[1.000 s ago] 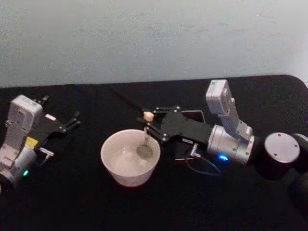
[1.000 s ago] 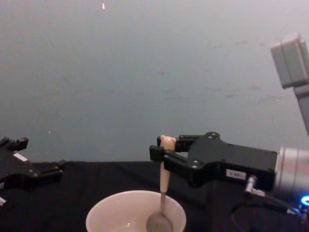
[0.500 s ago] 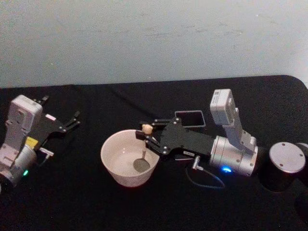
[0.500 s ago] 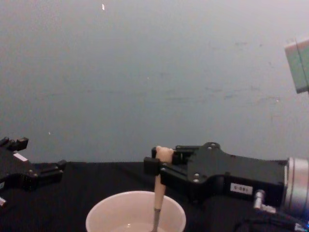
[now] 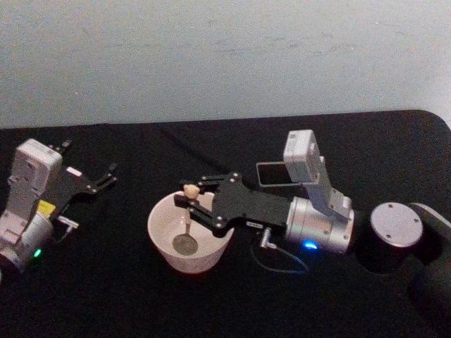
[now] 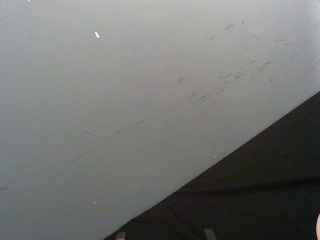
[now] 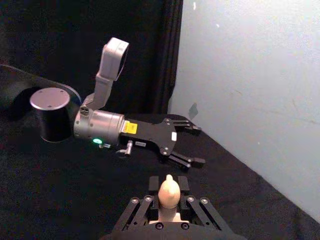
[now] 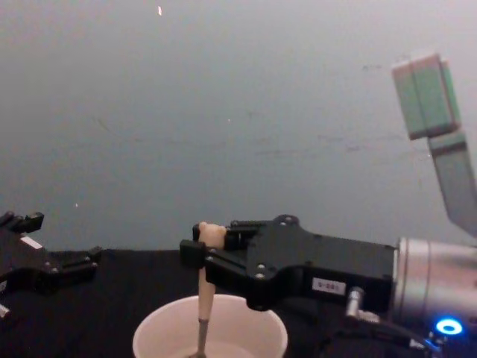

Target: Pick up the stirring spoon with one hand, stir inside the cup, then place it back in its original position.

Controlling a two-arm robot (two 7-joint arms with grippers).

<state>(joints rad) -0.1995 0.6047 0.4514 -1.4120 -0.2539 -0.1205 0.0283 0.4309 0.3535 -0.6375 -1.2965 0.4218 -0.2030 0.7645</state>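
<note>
Head view: right gripper [image 5: 192,204] reaches in from the right over the cup [image 5: 165,253], clamped on the upper handle of the spoon [image 5: 187,220]; spoon's long axis is near vertical, bear head up, metal bowl down inside the cup, roughly mid-cup; can't tell if the bowl touches the cup floor; holder [image 5: 276,172] stands on the black tabletop [image 5: 141,303] just behind the right arm, its lower part hidden by the arm; left gripper [image 5: 104,177] is parked far left, well apart from the cup, fingers spread.

Left wrist view: grey wall [image 6: 150,75] and a wedge of tabletop; two small pale bits at the frame edge are too cut off to identify.

Right wrist view: the spoon's bear head [image 7: 169,191] pokes up between the right gripper's fingers, pinched from both sides; handle and bowl are hidden under the gripper body; farther off, the left gripper [image 7: 186,144] sits low over the tabletop, its two fingers clearly apart.

Chest view: right gripper [image 8: 203,252] comes in from the right, just above the cup [image 8: 257,324] rim; spoon handle [image 8: 202,302] drops almost straight down from the closed fingers into the cup; bowl end is lost at the lower frame edge, and the cup base is cut off too; left gripper [image 8: 45,265] sits at the left edge, partly cut off.
</note>
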